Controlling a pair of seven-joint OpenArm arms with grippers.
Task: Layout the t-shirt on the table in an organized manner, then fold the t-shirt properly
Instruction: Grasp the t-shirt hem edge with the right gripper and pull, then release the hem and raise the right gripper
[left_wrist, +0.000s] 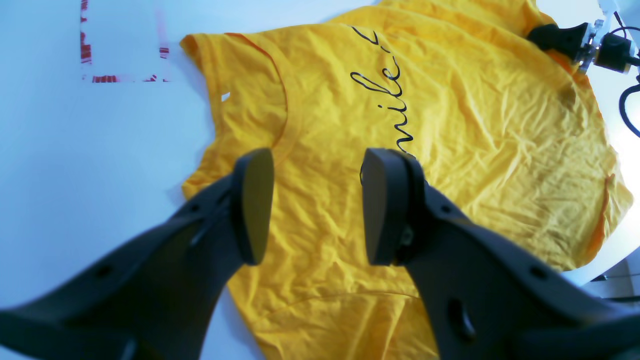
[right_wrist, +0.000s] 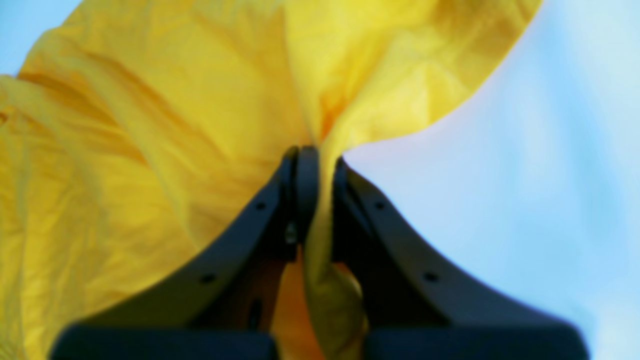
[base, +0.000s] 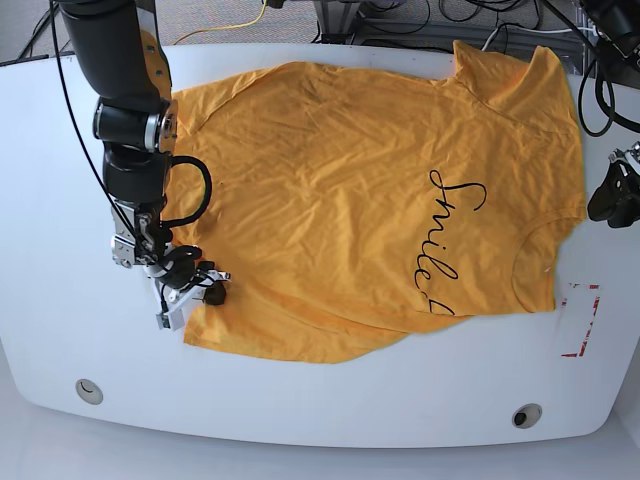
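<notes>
The orange-yellow t-shirt (base: 350, 190) lies spread and wrinkled on the white table (base: 330, 410), script side up, collar toward the base view's right. My right gripper (base: 212, 292) is shut on the shirt's hem corner at the left; the right wrist view shows the jaws (right_wrist: 315, 170) pinching a bunched fold of the shirt (right_wrist: 150, 150). That gripper also shows in the left wrist view (left_wrist: 555, 37). My left gripper (left_wrist: 317, 200) is open and empty, above the shirt (left_wrist: 475, 125) near the collar. In the base view it (base: 608, 200) sits beside the shirt's right edge.
A red-marked rectangle (base: 580, 320) lies on the table by the collar; it also shows in the left wrist view (left_wrist: 122, 77). Two round grommet holes (base: 88, 390) (base: 526, 415) sit near the front edge. Cables (base: 600, 80) hang at the back right.
</notes>
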